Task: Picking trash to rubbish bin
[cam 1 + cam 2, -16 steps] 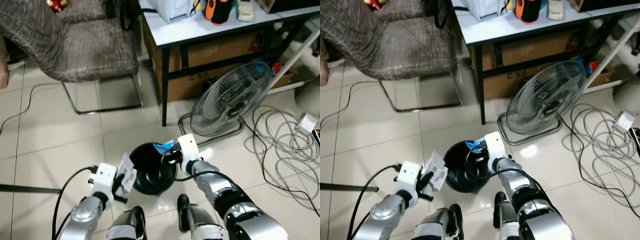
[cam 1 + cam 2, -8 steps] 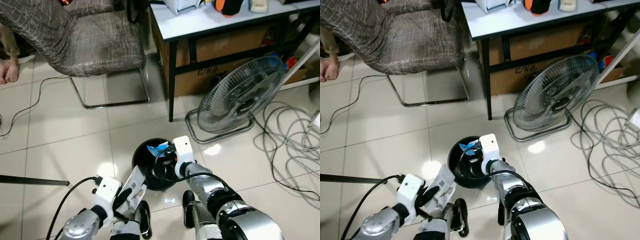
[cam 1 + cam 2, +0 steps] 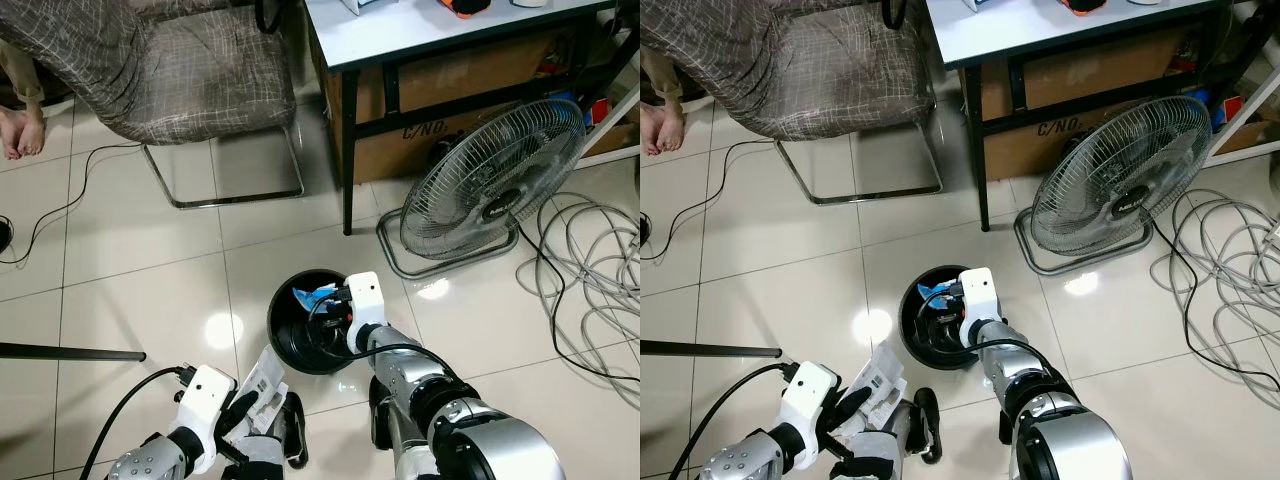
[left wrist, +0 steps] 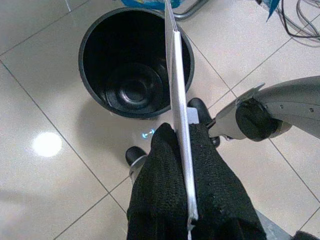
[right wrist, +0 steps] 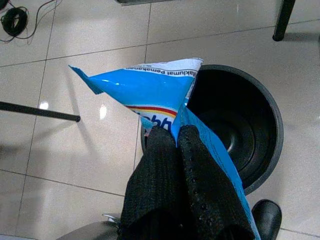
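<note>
A round black rubbish bin [image 3: 300, 345] stands on the tiled floor just ahead of my feet. My right gripper [image 5: 172, 137] is shut on a blue and white snack wrapper [image 5: 150, 92], held over the bin's rim; the wrapper's blue corner [image 3: 312, 295] pokes out above the bin. My left gripper [image 4: 181, 135] is shut on a flat white card-like wrapper [image 4: 177, 95], seen edge-on and pointing toward the bin's opening [image 4: 132, 85]. In the head views that white wrapper [image 3: 878, 385] sits low, to the left of the bin and short of it.
A standing fan [image 3: 492, 185] and loose cables [image 3: 590, 280] lie to the right. A table leg [image 3: 348, 150] with cardboard boxes behind it and a chair [image 3: 190, 80] stand beyond the bin. A person's bare feet [image 3: 18, 130] show at far left. A black furniture leg stands on the tiles.
The camera has moved, shifting the whole scene. My left gripper with the white wrapper has moved nearer my body. The right gripper stays over the bin with the blue wrapper.
</note>
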{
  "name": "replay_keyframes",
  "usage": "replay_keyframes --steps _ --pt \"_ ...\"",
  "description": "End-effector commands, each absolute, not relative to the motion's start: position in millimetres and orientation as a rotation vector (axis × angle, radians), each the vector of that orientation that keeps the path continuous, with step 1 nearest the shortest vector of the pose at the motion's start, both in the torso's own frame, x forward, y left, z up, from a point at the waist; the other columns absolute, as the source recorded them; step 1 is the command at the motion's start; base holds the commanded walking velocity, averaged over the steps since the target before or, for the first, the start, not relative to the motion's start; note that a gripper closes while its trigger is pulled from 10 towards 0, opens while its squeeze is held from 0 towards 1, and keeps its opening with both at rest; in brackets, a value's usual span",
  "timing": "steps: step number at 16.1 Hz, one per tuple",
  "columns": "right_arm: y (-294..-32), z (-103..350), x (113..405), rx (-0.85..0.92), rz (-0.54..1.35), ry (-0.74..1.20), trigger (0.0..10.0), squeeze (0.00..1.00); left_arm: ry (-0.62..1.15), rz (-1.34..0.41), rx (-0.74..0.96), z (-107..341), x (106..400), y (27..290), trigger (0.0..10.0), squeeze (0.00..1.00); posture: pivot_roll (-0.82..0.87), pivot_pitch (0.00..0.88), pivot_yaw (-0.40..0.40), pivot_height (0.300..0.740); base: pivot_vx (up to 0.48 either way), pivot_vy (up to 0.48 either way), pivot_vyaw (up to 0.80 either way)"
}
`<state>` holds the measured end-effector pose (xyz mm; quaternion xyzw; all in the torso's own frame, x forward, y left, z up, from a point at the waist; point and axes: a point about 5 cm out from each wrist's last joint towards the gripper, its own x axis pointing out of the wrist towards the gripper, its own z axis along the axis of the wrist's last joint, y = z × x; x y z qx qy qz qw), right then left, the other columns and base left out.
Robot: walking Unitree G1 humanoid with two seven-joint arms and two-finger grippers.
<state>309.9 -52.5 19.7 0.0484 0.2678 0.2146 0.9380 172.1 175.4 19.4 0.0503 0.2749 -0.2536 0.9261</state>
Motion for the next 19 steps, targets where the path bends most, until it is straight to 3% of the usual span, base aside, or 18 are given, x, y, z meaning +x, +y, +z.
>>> replay_keyframes --steps 1,5,11,12,13,19 --pt "-41 11 299 0.116 0.470 0.588 10.0 0.00 0.633 -0.509 0.097 11 159 182 10.0 0.00 0.20 0.405 0.112 0.740 0.000 0.000 0.00" --pt "-45 0 290 0.056 0.468 0.634 10.0 0.00 0.631 -0.511 0.096 13 160 178 10.0 0.00 0.20 0.410 0.111 0.740 0.000 0.000 0.00" --pt "-36 16 302 0.060 0.482 0.576 10.0 0.00 0.632 -0.513 0.090 12 159 174 10.0 0.00 0.19 0.406 0.103 0.740 0.000 0.000 0.00" --pt "-36 13 299 0.051 0.491 0.585 10.0 0.65 0.631 -0.513 0.087 11 160 173 10.0 0.00 0.19 0.405 0.098 0.740 0.000 0.000 0.00" --pt "-36 10 297 0.050 0.497 0.595 10.0 1.00 0.630 -0.513 0.085 11 160 172 10.0 0.00 0.18 0.403 0.095 0.740 0.000 0.000 0.00" --pt "-42 8 296 0.041 0.479 0.600 10.0 1.00 0.630 -0.512 0.081 9 164 172 10.0 0.00 0.18 0.395 0.089 0.740 0.000 0.000 0.00"
